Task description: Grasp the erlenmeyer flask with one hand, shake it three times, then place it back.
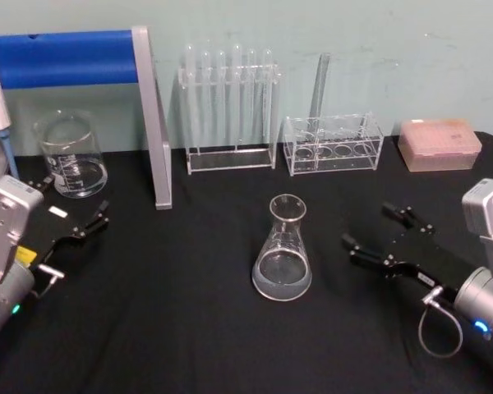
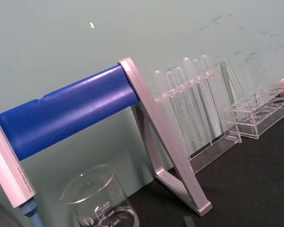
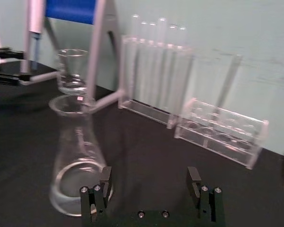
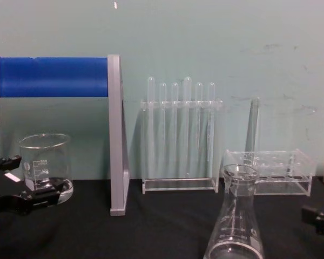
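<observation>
Erlenmeyer flask point(image 1: 283, 250) upright mid-bench point(image 1: 189, 320) near the right gripper point(image 1: 366, 224), jaws open; left gripper point(image 1: 76, 201) parked open-jawed by the beaker point(image 1: 70, 156): if you close on the sloped glass, it may slip or topple.

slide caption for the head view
Open right pincer beside the upright erlenmeyer flask; left pincer open near the beaker

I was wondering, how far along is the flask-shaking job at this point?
Done: nothing visibly; the flask stands upright on the table, ungrasped. In hand: the right gripper, open, sits to its right, apart from it, fingers pointed its way. The left gripper rests open by the beaker. Left: likely the grasp, three shakes and setting it back.
</observation>
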